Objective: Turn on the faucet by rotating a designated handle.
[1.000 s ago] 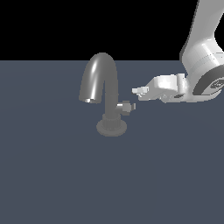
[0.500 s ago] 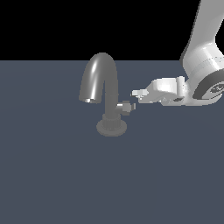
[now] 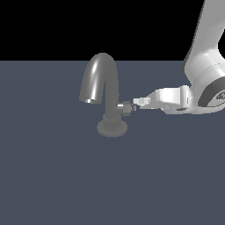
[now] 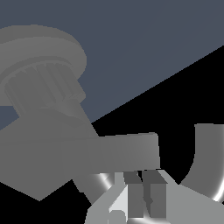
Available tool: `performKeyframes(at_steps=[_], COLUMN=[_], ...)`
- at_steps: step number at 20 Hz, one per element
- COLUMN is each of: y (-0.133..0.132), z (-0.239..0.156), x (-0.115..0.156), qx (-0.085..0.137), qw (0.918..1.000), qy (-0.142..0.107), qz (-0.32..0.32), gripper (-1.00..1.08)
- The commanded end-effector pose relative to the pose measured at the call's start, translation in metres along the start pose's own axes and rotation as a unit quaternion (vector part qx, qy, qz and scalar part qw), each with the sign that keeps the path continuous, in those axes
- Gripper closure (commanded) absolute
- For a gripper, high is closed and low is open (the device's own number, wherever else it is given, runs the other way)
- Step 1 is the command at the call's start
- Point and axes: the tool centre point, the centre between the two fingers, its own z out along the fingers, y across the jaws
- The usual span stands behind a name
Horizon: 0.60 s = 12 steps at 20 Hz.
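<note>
The grey faucet [image 3: 107,88] stands on its round ribbed base [image 3: 112,128], its arched spout curving toward the exterior view's left. The stubby handle [image 3: 126,107] sticks out of the stem toward the exterior view's right. My gripper [image 3: 137,102] reaches in from that side. It is shut with nothing between its fingers, and its tips rest right at the handle's outer end. In the wrist view the handle [image 4: 127,151] is a grey bar lying just beyond my closed fingertips [image 4: 151,192]. The ribbed base [image 4: 39,74] and part of the spout [image 4: 203,153] show around it.
The faucet stands on a flat dark blue-grey surface [image 3: 66,176] that runs across the whole exterior view. My white arm [image 3: 206,66] rises at the exterior view's right edge.
My gripper has come down a little and closer to the handle's tip. The faucet and handle look unmoved.
</note>
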Motion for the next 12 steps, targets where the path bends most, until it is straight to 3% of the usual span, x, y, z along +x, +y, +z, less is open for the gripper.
performKeyframes(at_steps=[1,2,3,12], y=[0.004,0.004,0.002,-0.017], z=[0.000,0.000,0.000,0.000], x=[0.026,0.026,0.004,0.059], qx=[-0.001,-0.001,0.000,-0.001], qw=[0.9999,0.9999,1.0000,1.0000], qy=[-0.002,-0.002,0.000,-0.001], qz=[0.014,0.014,-0.004,0.009], gripper=[1.08,1.08,1.08,1.08])
